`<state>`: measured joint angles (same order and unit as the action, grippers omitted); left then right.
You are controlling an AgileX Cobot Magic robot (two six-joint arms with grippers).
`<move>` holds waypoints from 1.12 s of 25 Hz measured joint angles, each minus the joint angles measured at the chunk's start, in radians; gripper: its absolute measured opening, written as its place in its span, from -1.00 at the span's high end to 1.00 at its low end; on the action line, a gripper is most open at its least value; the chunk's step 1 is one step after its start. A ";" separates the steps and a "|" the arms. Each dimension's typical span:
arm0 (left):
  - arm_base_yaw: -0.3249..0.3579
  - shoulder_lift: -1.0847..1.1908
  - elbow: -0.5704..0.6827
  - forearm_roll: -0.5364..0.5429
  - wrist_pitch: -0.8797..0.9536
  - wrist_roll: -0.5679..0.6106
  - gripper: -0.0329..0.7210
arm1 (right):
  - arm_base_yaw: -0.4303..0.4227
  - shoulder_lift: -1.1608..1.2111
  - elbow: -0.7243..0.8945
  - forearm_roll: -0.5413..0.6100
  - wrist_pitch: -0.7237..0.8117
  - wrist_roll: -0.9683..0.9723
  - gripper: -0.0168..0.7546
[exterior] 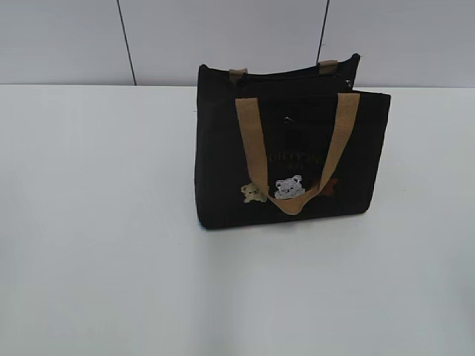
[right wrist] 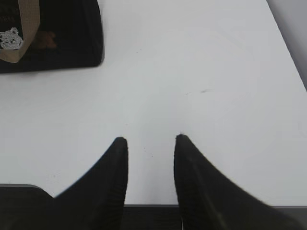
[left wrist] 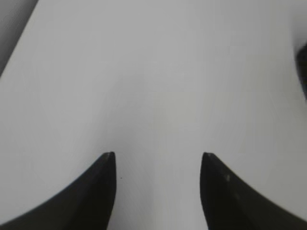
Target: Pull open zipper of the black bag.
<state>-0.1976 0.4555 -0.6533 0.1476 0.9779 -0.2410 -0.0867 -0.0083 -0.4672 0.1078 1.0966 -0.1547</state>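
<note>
The black bag (exterior: 289,144) stands upright on the white table (exterior: 96,222), its tan handle hanging down the front over small bear patches. The zipper (exterior: 293,72) shows only as a thin dark line along the top edge; its pull I cannot make out. Neither gripper appears in the exterior view. My left gripper (left wrist: 158,154) is open over bare table, with a dark edge of the bag (left wrist: 302,62) at the far right. My right gripper (right wrist: 151,138) is open near the table's front edge, and the bag (right wrist: 62,38) lies far off at the upper left.
A pale wall (exterior: 223,37) with dark seams rises behind the table. White tabletop (right wrist: 201,72) spreads on all sides of the bag. The table's front edge (right wrist: 158,207) runs just under my right gripper.
</note>
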 joint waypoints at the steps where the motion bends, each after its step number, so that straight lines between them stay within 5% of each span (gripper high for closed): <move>1: 0.000 -0.049 0.023 -0.039 0.000 0.038 -0.21 | 0.000 0.000 0.000 0.000 0.000 0.000 0.31; 10: 0.063 -0.451 0.082 -0.108 0.021 0.125 -0.21 | 0.000 0.000 0.001 0.000 0.000 0.000 0.31; 15: 0.135 -0.462 0.103 -0.132 0.082 0.149 -0.21 | 0.000 0.000 0.002 -0.001 0.000 0.000 0.31; 28: 0.148 -0.462 0.113 -0.140 0.083 0.195 -0.21 | 0.000 0.000 0.002 -0.001 0.000 0.000 0.31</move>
<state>-0.0498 -0.0060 -0.5404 0.0074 1.0612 -0.0455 -0.0867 -0.0083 -0.4653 0.1069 1.0966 -0.1547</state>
